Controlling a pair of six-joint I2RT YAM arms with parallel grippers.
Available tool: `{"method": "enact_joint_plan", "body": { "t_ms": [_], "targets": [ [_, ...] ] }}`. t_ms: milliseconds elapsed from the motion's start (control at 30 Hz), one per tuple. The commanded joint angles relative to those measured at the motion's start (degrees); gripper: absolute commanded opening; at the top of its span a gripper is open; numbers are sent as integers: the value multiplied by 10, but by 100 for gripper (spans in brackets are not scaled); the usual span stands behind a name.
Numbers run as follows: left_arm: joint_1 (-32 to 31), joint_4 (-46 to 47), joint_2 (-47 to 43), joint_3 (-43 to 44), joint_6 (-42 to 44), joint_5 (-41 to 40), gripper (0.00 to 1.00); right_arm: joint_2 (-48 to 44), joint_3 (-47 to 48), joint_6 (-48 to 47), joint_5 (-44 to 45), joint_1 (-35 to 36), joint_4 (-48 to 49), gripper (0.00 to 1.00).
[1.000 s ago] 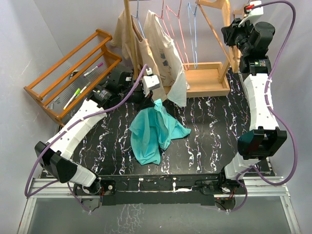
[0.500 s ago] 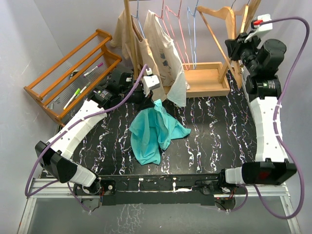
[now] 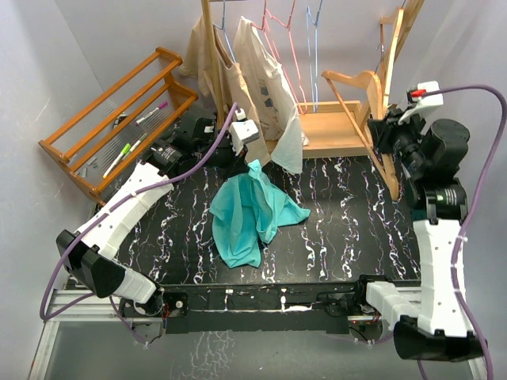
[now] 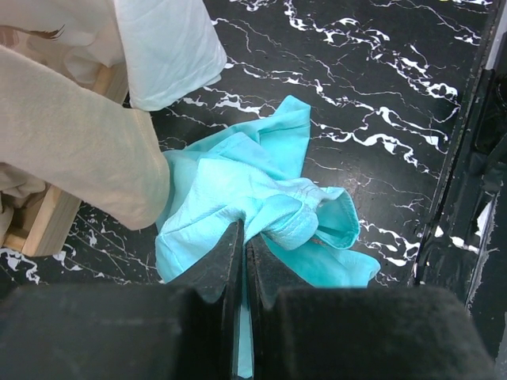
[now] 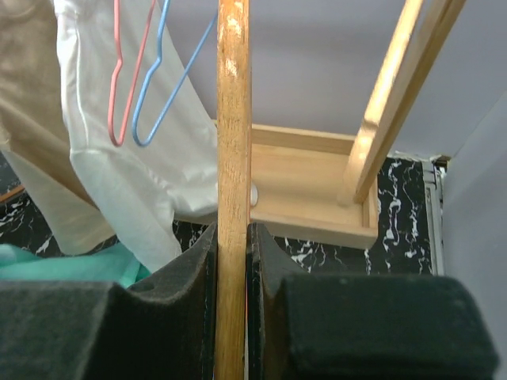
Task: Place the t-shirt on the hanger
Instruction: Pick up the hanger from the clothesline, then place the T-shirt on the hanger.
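The teal t-shirt (image 3: 247, 215) hangs bunched from its top edge down onto the black marbled table (image 3: 341, 214). My left gripper (image 3: 250, 156) is shut on that top edge; in the left wrist view the cloth (image 4: 253, 178) runs up between the closed jaws of the left gripper (image 4: 244, 235). The wooden hanger (image 3: 352, 77) is held tilted in the air at the right, near the clothes rack. My right gripper (image 3: 383, 136) is shut on one of its shoulder arms (image 5: 233, 119), which stands upright between the pads of the right gripper (image 5: 233, 237).
A wooden clothes rack with a tray base (image 3: 333, 127) stands at the back, carrying beige shirts (image 3: 265, 79) and thin pink and blue wire hangers (image 3: 297, 39). A slatted wooden shelf (image 3: 119, 119) with pens sits at the back left. Grey walls close in both sides.
My right arm has swung down and toward the near side with the hanger, bringing it from the top of the rack to lower at the right. The left arm and t-shirt have not moved.
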Motion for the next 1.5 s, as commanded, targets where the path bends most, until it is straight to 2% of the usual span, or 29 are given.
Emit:
{"method": "enact_joint_plan", "body": {
  "t_ms": [0, 233, 433, 567, 700, 1067, 1467],
  "targets": [
    [3, 3, -27, 5, -14, -37, 0, -68, -3, -7, 25, -1, -72, 8],
    [3, 0, 6, 27, -23, -110, 0, -134, 2, 7, -27, 0, -207, 8],
    [4, 9, 39, 51, -24, -178, 0, -166, 10, 31, -94, 0, -265, 8],
    [10, 14, 54, 58, -25, -198, 0, -184, 4, 35, -107, 0, -294, 8],
    [20, 20, 67, 60, -35, -204, 0, -187, -1, 41, -144, -2, -313, 8],
    [51, 29, 81, 55, -41, -196, 0, -186, 11, 50, -90, -2, -411, 8],
    [53, 27, 90, 54, -39, -193, 0, -184, 41, 67, -236, -20, -427, 8]
  ]
}}
